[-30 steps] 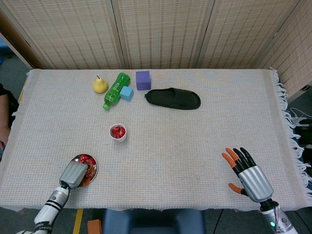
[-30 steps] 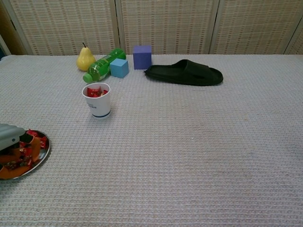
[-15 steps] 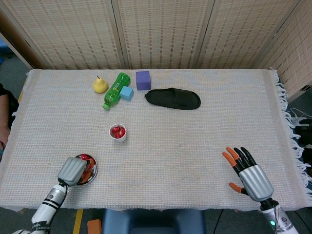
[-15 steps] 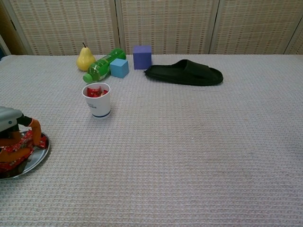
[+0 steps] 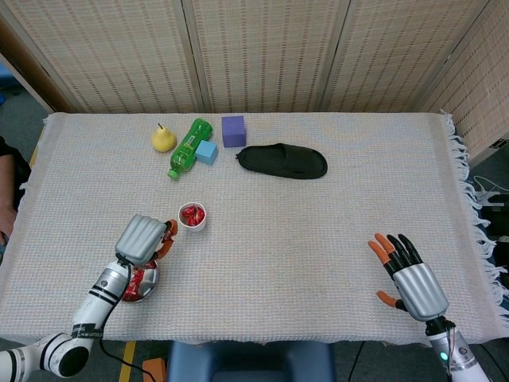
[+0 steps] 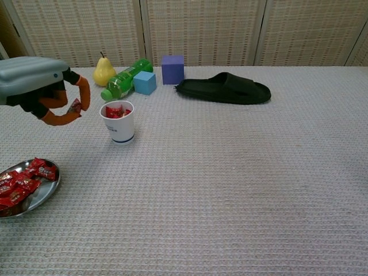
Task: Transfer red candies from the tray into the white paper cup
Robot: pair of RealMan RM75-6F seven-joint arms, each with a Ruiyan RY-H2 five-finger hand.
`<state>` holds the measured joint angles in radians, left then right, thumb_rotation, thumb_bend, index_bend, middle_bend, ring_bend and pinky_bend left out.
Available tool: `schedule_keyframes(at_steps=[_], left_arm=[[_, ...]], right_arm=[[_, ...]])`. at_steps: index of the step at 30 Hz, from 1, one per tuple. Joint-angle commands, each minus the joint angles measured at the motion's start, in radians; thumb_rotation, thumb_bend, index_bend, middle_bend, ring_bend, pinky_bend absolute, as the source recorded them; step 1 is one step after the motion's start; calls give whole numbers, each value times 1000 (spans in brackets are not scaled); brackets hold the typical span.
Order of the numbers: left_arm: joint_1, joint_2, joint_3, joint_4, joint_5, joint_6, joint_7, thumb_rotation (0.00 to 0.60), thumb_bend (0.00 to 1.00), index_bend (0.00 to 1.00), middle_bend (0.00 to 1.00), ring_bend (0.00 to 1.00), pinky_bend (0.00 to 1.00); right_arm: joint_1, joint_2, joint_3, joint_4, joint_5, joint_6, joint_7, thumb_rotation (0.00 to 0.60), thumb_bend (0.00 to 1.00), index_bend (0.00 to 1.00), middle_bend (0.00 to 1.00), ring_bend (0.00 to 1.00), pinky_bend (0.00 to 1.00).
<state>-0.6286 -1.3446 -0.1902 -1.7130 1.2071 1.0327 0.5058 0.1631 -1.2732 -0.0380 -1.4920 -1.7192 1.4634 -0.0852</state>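
Note:
A white paper cup point(image 6: 118, 128) point(image 5: 192, 216) with red candies inside stands left of the table's middle. A round metal tray point(image 6: 40, 194) point(image 5: 150, 278) of red candies point(image 6: 20, 183) lies at the near left edge. My left hand point(image 6: 43, 86) point(image 5: 143, 238) hovers above the table just left of the cup, pinching a red candy point(image 6: 75, 106) between its orange fingertips. My right hand point(image 5: 411, 277) hovers above the front right of the table, fingers spread, holding nothing; the chest view does not show it.
At the back stand a yellow pear point(image 6: 103, 71), a green bottle point(image 6: 125, 79) lying on its side, a light blue cube point(image 6: 145, 82) and a purple cube point(image 6: 172, 69). A black slipper point(image 6: 225, 88) lies right of them. A woven cloth point(image 6: 241, 190) covers the table.
My left hand lifted off the tray with a red candy and moved up and toward the cup. The right hand stayed almost still.

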Motion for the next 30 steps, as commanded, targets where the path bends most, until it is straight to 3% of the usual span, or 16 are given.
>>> schedule_keyframes(at_steps=[1,16,25,30], left_arm=[[-59,-40,-35,28,-54,-42,47,600,447,518,983,1000,1000],[-209,-163,-64,230,-191,-116,105,600,446,501,981,1000,1000],[-232,-194,-42,292,-214,-117,92,600,442,248,980,1000,1000],[-216,-164,-34,235,-193,-90,52,600,432,156,980,1000,1000]], right_arm=[[3,-2,4,2,11,-11,-2,600,0,0,0,0,0],[3,0,22,3,53,-20,-9,600,0,0,0,0,0],[2,1,23,1,58,-21,-15,600,0,0,0,0,0],[-2,4,20,-4,49,-9,-15,600,0,0,0,0,0]])
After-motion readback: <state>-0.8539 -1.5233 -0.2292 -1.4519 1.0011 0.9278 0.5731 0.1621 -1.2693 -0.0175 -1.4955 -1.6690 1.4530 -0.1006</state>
